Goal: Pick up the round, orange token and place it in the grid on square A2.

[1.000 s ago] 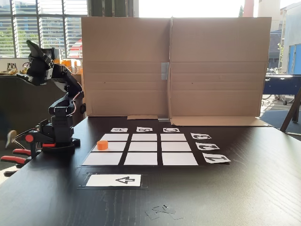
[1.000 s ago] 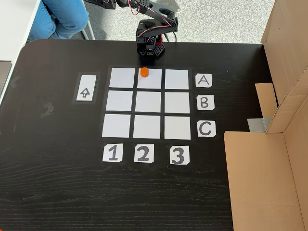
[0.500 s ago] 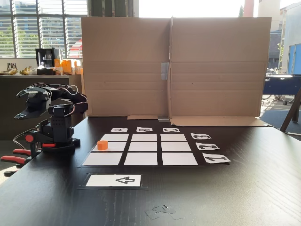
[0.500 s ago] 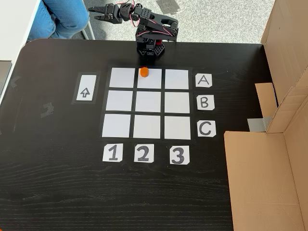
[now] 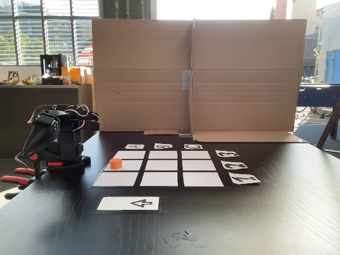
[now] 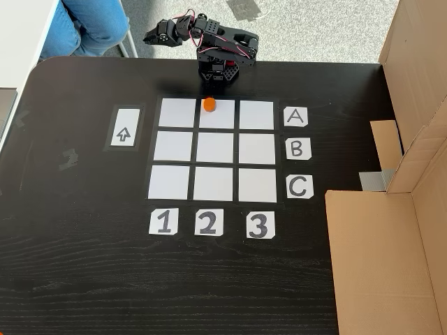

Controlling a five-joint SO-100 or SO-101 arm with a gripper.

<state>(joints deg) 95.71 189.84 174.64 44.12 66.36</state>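
The orange token point(image 6: 209, 105) sits on square A2 point(image 6: 216, 116), at its edge nearest the arm's base point(image 6: 218, 70). The tool point(image 6: 151, 36) is folded back beyond that base, off the surface point(image 6: 84, 265), well apart from the token; its jaws are shut

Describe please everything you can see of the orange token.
The token is a small, bright orange, short cylinder that looks like plastic. It stands flat on square A2, near that cell's edge toward the arm's base, level with label A and in line with label 2. Nothing else touches it; the gripper is folded back, away from the grid.
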